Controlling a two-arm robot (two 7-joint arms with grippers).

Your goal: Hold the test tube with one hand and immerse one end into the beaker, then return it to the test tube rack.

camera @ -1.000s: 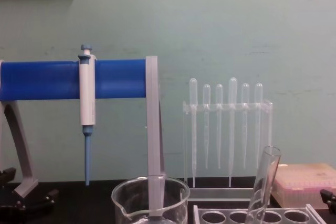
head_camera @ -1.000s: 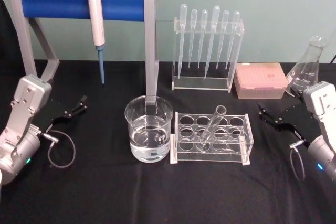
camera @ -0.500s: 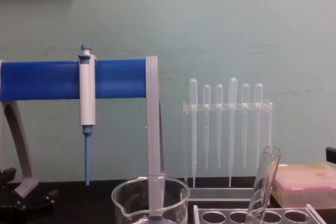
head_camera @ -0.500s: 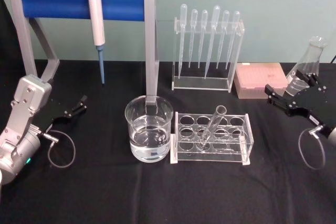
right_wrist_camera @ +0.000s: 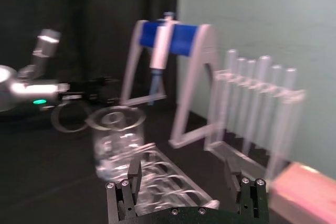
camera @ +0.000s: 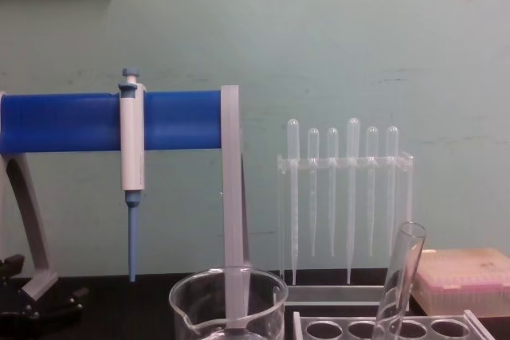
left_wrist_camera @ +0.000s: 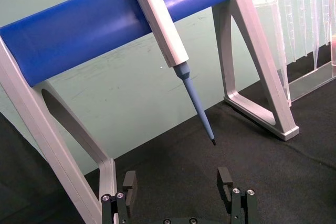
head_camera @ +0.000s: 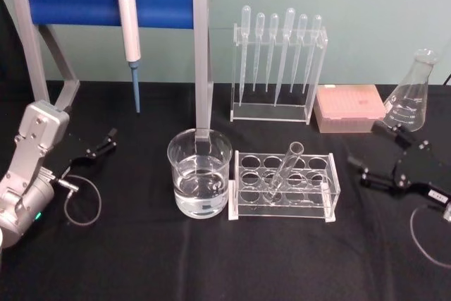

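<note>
R gripper [head_camera: 366, 147] open, empty, right of rack [head_camera: 329, 187]; tube [head_camera: 285, 167] leans in it, ungrabbed. Beaker [head_camera: 182, 174] dip & return all left. L gripper [head_camera: 100, 144] parked, open.

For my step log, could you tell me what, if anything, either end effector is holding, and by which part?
Nothing is held: the left end effector and right end effector are open and empty; the test tube leans in the rack.

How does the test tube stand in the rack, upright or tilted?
Tilted. In the head and chest views the test tube leans in the rack, its open rim to the right of its bottom.
</note>
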